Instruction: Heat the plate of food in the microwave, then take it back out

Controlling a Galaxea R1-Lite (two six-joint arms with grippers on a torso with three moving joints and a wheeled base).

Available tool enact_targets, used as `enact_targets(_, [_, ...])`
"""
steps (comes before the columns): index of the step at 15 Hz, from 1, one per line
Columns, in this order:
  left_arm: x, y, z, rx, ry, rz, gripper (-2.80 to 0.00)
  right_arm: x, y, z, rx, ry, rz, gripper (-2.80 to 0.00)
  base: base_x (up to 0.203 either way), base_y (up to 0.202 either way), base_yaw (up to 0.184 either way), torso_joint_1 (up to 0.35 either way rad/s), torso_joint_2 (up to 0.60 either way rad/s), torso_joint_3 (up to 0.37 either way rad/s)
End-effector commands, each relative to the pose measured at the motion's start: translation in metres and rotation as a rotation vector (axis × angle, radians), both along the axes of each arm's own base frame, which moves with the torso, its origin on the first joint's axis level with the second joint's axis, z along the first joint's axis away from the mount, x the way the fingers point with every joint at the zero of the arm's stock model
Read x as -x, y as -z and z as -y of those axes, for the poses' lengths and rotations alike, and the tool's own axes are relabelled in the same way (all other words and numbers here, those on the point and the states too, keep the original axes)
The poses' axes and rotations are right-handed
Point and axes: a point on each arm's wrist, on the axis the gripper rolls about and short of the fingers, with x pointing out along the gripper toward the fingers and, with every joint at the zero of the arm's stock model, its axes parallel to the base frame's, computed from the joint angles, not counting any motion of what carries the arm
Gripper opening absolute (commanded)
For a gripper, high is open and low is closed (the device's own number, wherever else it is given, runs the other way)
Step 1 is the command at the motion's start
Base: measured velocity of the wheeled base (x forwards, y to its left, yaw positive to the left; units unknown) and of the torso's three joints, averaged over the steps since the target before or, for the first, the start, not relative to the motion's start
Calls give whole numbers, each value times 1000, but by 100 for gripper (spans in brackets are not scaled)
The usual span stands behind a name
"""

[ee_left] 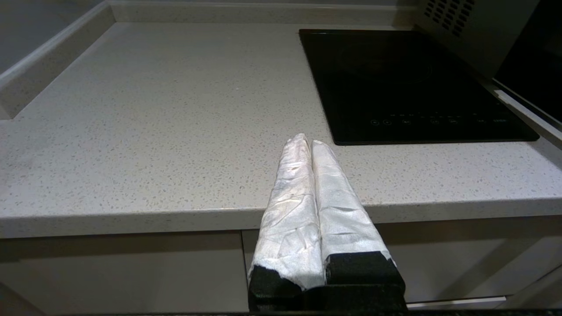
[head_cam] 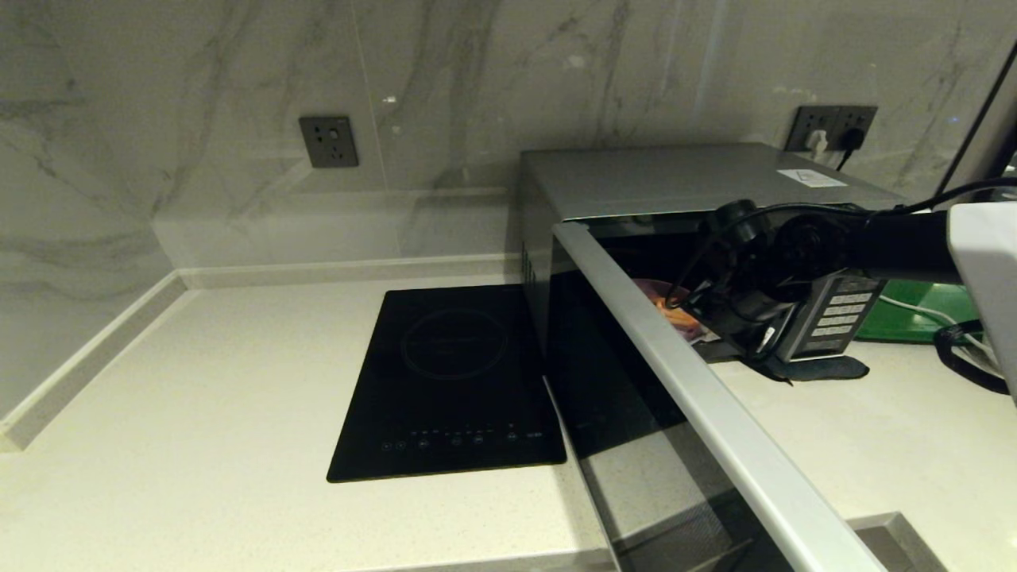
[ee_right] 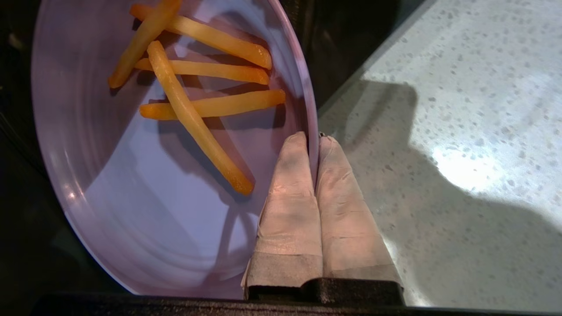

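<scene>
The silver-grey microwave (head_cam: 675,179) stands at the back right with its dark glass door (head_cam: 715,413) swung open toward me. My right arm (head_cam: 763,270) reaches into its mouth. In the right wrist view the right gripper (ee_right: 312,142) is shut on the rim of the lavender plate of food (ee_right: 131,175), one finger inside the rim and one outside. Several orange-yellow fries (ee_right: 206,70) lie on the plate. From the head view only a sliver of the plate (head_cam: 666,306) shows behind the door's edge. My left gripper (ee_left: 306,141) is shut and empty, parked off the counter's front edge.
A flat black induction cooktop (head_cam: 453,381) lies on the speckled counter just left of the microwave. The open door juts out over the counter's front. A green tray (head_cam: 914,310) and cables sit behind the right arm. Marble walls close the back and left.
</scene>
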Motion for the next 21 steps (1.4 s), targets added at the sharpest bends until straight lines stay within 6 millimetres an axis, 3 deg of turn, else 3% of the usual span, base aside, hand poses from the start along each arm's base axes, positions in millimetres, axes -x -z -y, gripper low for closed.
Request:
enact_targets(1, [0,0,0,0,-1,0,-280,9,-13,2,-7,5,20,-280,0,0,0,0,0,0])
enact_targets(9, [0,0,0,0,-1,0,-280,42,-28,10,-9,16,-2,-280,0,0,0,0,0,0])
enact_targets(14, [0,0,0,0,-1,0,-280,81,-38,25,-27,66,-27,-280,0,0,0,0,0,0])
enact_targets(16, [0,0,0,0,1,0,-280,103,-43,42,-24,101,-36,-280,0,0,0,0,0,0])
enact_targets(21, [0,0,0,0,-1,0,-280,150,-47,113,14,270,-67,-280,0,0,0,0,0,0])
